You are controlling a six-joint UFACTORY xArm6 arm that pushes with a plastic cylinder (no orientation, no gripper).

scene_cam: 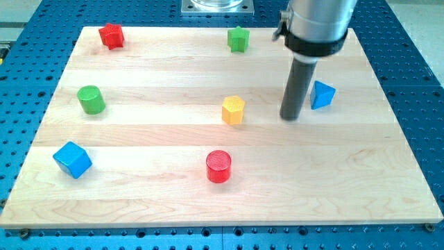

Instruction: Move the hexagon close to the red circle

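Nearest, red circle [218,166] sits below yellow hexagon [233,110], which lies left of my tip [290,117], apart.

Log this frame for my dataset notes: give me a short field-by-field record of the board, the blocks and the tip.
surface: wooden board
target block: yellow hexagon, near the centre
goal block: red circle, below the hexagon, apart from it
my tip, right of the hexagon, not touching; just left of the blue triangle
other blocks: red star, green star, green circle, blue cube
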